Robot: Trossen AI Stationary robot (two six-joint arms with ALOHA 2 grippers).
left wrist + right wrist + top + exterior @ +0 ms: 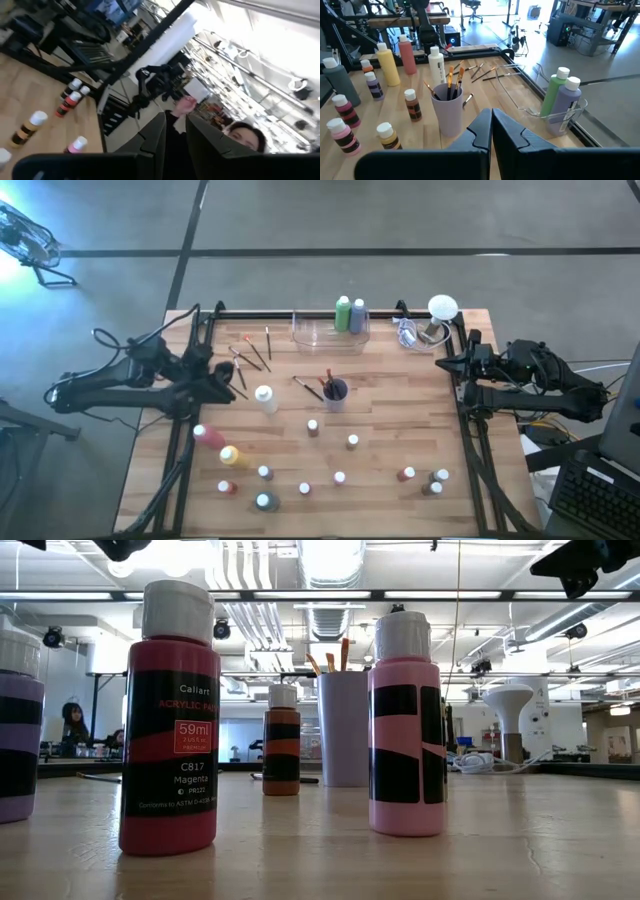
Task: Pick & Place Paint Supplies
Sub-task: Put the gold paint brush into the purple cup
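My left gripper [228, 384] hovers over the table's left part, slightly open and empty. In its wrist view the left gripper [176, 131] shows a narrow gap between its fingers. My right gripper [443, 365] waits shut at the right edge, holding nothing; its fingertips [491, 122] meet. Brushes stand in a lilac cup [335, 392] and others [252, 355] lie loose on the wood. A green and a purple bottle [350, 313] stand in a clear tray [310, 333]. Several small bottles [313, 427] stand about the near half. My left gripper holds nothing between its two fingers. The fingers come in about level from the table's left side and hang well above the table. The brushes near the gripper lie on the table. The wrist view shows no handle between the fingers.
A white bottle [265, 398] stands just right of the left gripper. A pink bottle [209, 435] and a yellow one [230, 455] stand at the near left. A white lamp [441, 308] and cables sit at the far right corner. A person [240, 135] is beyond the table.
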